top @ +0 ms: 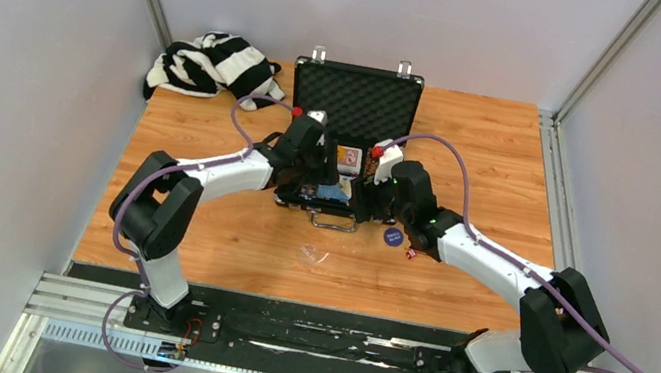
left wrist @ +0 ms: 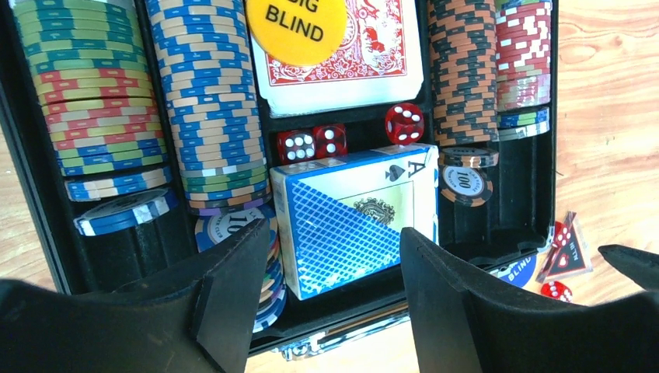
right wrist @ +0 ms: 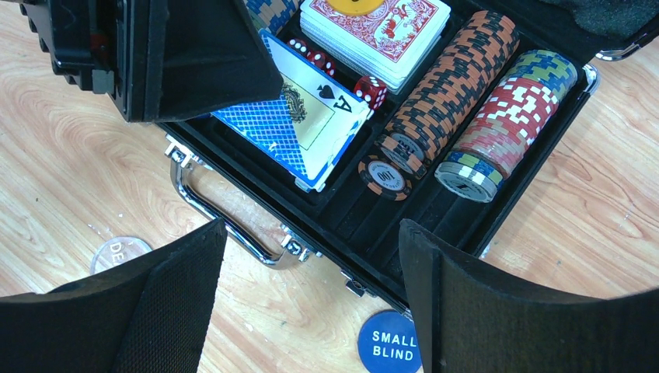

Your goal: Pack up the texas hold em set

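Observation:
The black briefcase (top: 354, 99) lies open mid-table, its foam lid propped up. Rows of poker chips (left wrist: 210, 101) fill its slots. A yellow BIG BLIND button (left wrist: 299, 27) rests on the red card deck (left wrist: 365, 66), with three red dice (left wrist: 404, 123) below it. A blue boxed deck (left wrist: 353, 217) sits tilted in the front slot. My left gripper (left wrist: 334, 233) is open astride its near end, with chips showing between the left finger and the box. My right gripper (right wrist: 311, 233) hangs open above the case's front edge and silver handle (right wrist: 233, 225).
On the wood in front of the case lie a blue SMALL BLIND button (right wrist: 388, 346), a clear dealer button (right wrist: 116, 252) and loose red dice (left wrist: 556, 290). A black-and-white striped cloth (top: 210, 63) sits at the back left. Grey walls close in the table.

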Motion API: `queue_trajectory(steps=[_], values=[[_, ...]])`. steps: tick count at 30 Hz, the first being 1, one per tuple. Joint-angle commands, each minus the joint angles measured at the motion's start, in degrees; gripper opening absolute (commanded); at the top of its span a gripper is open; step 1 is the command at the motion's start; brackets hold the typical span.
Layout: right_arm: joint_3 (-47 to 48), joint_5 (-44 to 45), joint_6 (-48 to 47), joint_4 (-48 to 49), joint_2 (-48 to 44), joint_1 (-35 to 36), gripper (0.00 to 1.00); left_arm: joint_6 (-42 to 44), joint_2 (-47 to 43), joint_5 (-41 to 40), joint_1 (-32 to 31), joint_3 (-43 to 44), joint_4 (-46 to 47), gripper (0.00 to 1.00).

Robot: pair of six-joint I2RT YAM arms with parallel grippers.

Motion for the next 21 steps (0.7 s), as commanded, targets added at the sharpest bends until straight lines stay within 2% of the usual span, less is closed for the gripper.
queue_trajectory(steps=[1, 13, 21], values=[[-0.02, -0.10, 0.67, 0.98, 0.24, -0.80, 0.81, -0.31, 1.68, 2.03, -0.88, 0.45, 1.23, 0.66], [-0.06, 0.07, 0.58, 0.90, 0.89, -0.88, 0.81, -2.12, 5.87, 4.91, -2.93, 2.39, 3.49, 0.66], [0.20, 0.81, 2.13, 1.71, 0.86, -0.89, 0.81, 3.40, -1.37, -7.41, -2.84, 2.62, -4.54, 0.67]])
